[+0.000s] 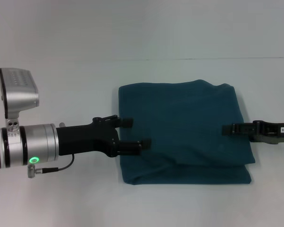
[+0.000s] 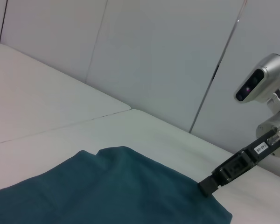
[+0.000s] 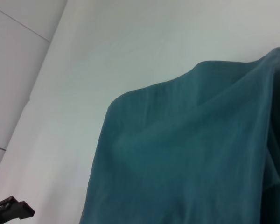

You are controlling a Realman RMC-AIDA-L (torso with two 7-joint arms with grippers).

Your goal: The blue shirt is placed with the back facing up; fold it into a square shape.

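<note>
On the far left of the head view we see our left arm reaching in across the white table (image 1: 61, 198), its silver wrist section carrying a green indicator light (image 1: 34, 160) and a thin black cable (image 1: 57, 168) looping beneath. The left gripper (image 1: 135, 133) sits at the left edge of the blue shirt (image 1: 184, 130), with its two black fingers spread apart, one fingertip over the cloth near the edge's upper part and the other lower down and farther in. Nothing is pinched between them.

The blue shirt lies in the middle of the table, already folded into a compact, roughly square stack of plain teal fabric; a lower layer peeks out along the near edge. In the left wrist view the shirt (image 2: 107, 191) shows as a smooth folded slab, and the right wrist view shows its overlapping folds (image 3: 186, 149).

On the right, our right gripper (image 1: 226, 129) points inward over the shirt's right edge, seen edge-on, so we cannot tell whether its fingers are parted or closed; the left wrist view shows its tip (image 2: 209, 185) seemingly resting at the fabric's edge.
</note>
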